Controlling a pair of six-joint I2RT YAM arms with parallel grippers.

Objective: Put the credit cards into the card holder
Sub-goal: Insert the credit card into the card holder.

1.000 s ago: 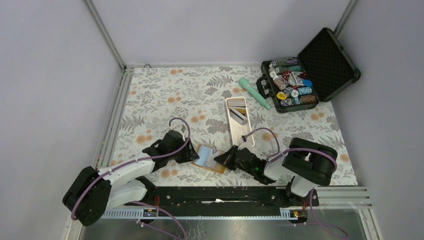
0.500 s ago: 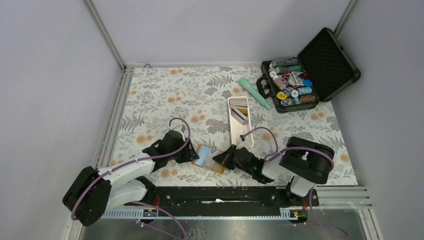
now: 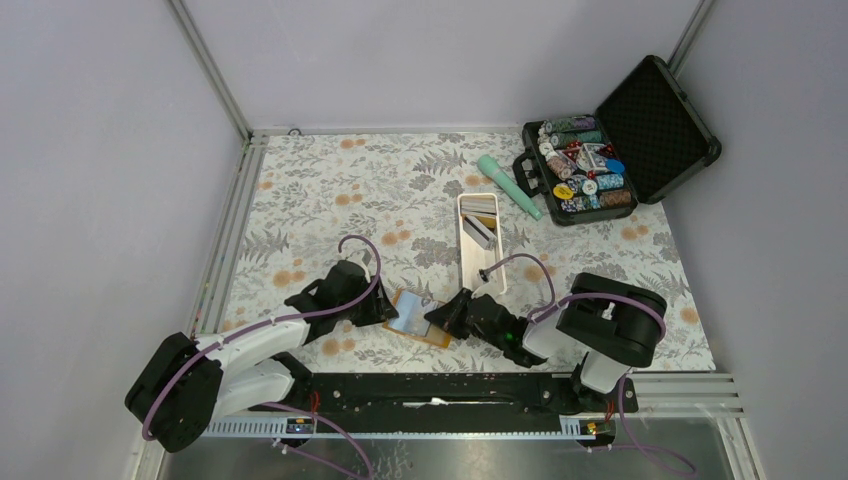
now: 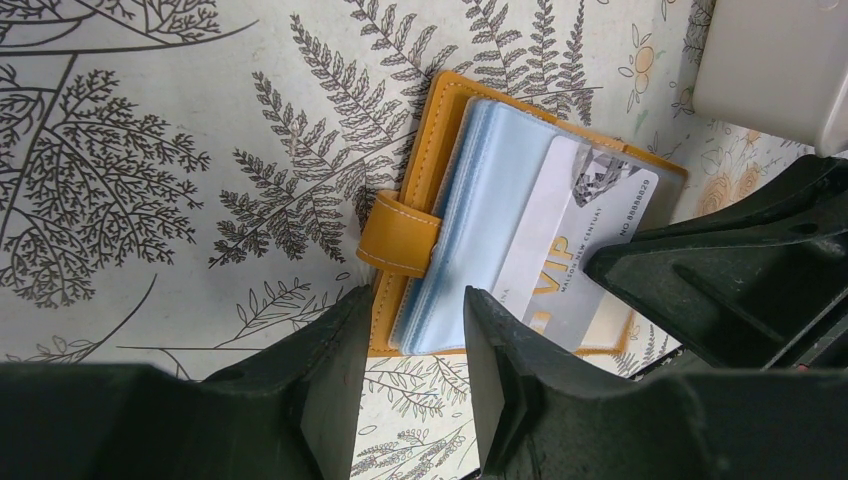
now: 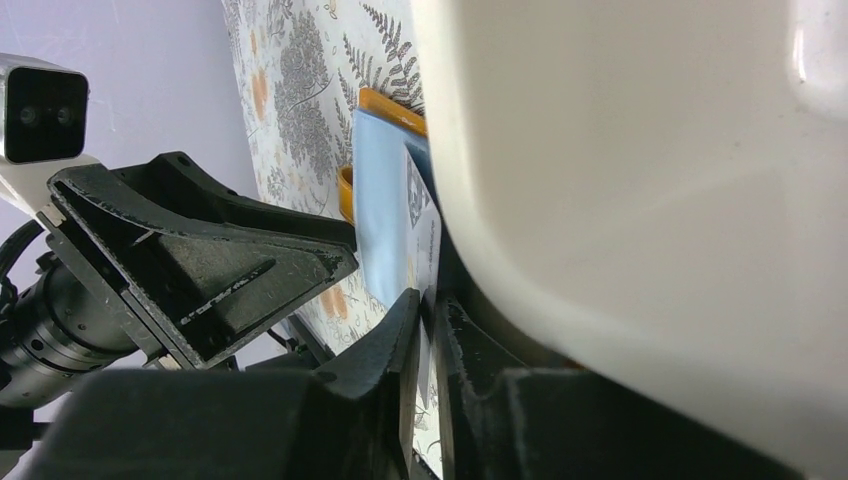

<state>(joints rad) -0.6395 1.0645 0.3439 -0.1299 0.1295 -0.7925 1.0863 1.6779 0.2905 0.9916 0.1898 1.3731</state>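
Note:
The orange card holder (image 3: 418, 318) lies open on the floral mat, light blue pockets up, snap tab (image 4: 398, 235) to its left. A grey-white VIP credit card (image 4: 575, 250) sits partly inside a pocket. My left gripper (image 4: 415, 310) is open, its fingertips resting over the holder's near edge, one on the orange cover and one on the pockets. My right gripper (image 5: 428, 300) comes from the other side, its jaws barely parted with the card's thin edge (image 5: 425, 235) standing between them. More credit cards (image 3: 478, 228) lie in the white tray.
The long white tray (image 3: 482, 262) stands just behind the right gripper and fills the right wrist view (image 5: 650, 150). A teal cylinder (image 3: 510, 185) and an open black case of poker chips (image 3: 600, 160) sit at the back right. Metal rails edge the mat.
The right gripper has crept slightly left toward the card holder. The left arm and the holder have stayed where they were.

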